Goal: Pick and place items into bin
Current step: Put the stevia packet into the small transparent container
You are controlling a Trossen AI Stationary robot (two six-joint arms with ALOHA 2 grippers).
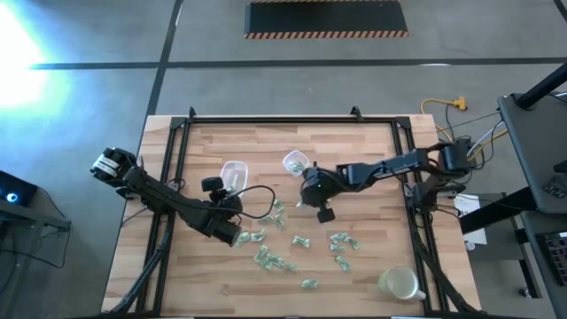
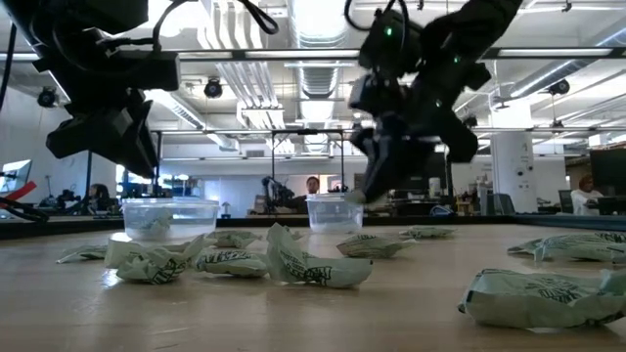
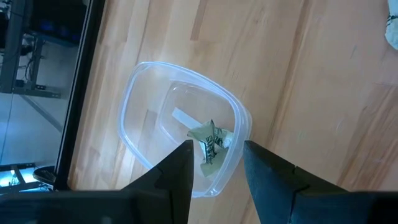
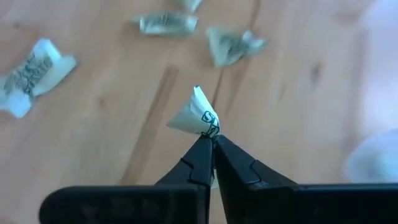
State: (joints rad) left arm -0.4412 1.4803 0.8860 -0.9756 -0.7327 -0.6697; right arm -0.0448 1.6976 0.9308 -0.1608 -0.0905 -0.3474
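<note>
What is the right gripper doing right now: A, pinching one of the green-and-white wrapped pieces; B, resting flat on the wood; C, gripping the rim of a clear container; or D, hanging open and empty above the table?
A: in the right wrist view the right gripper has its fingers shut on a wrapped piece, held above the wooden table.
</note>
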